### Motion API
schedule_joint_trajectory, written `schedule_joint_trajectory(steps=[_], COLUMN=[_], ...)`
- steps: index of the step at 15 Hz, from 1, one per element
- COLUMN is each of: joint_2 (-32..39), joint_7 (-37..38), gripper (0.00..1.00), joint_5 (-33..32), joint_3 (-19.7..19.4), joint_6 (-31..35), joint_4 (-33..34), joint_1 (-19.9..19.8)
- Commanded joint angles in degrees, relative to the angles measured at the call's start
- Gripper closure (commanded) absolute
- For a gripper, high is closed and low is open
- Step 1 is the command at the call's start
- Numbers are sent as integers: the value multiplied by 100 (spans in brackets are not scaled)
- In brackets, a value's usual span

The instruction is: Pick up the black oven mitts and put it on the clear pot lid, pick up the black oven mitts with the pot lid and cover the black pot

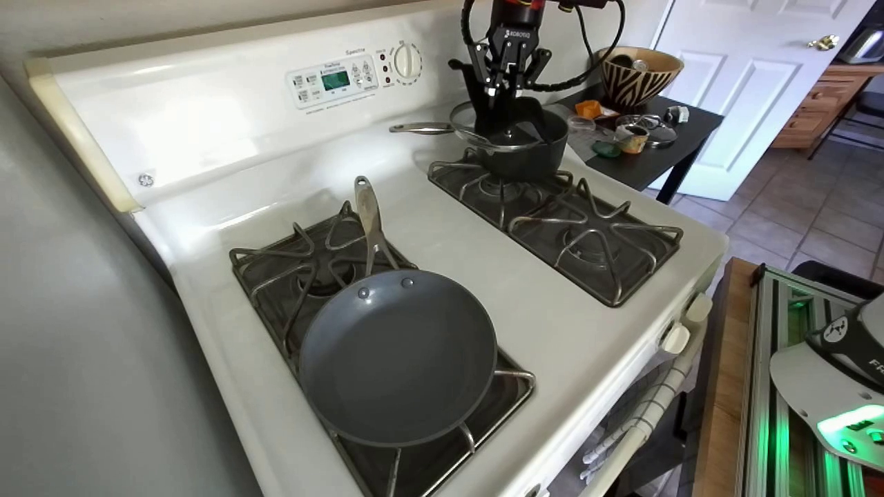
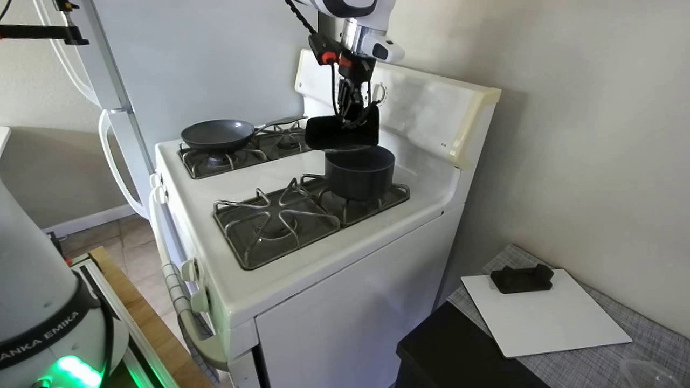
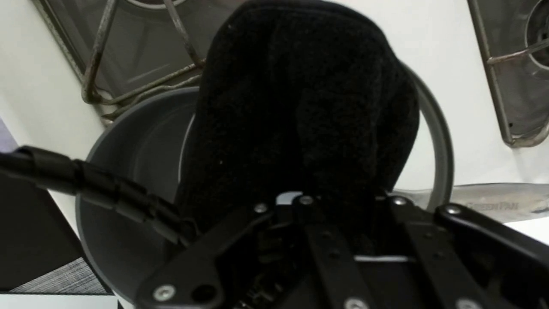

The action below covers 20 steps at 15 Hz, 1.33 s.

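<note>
Nearly there, I'd say. The black oven mitt is draped on the clear pot lid and both hang from the tool, so covering & lifting look done. Tool's closed on the cloth; tips are buried in it, so can't tell the exact gap, or if the lid's handle is pinched thru it.

Lid's partly over the black pot but off toward the pot's silver handle, so some of the mouth is uncovered; can't tell if it touches the rim. Left to do, prob: shift across, lower, let go.

Counts: 1 mitt (no 2nd seen), 1 lid held, 1 pot, at the back of the stove. Also on there: 1 grey frying pan, 4 burners. On the side table: 1 patterned bowl, 1 more glass lid by the look of it, 1 white board w/ 1 black piece on it. Rest's too jumbled to count.
</note>
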Motion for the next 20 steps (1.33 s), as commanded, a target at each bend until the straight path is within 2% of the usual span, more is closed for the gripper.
schedule_joint_trajectory(steps=[1, 20], joint_2=[70, 64], joint_7=[76, 202], gripper=[95, 95], joint_5=[24, 123], joint_3=[-48, -287], joint_6=[-221, -190], joint_4=[176, -62], joint_1=[-84, -345])
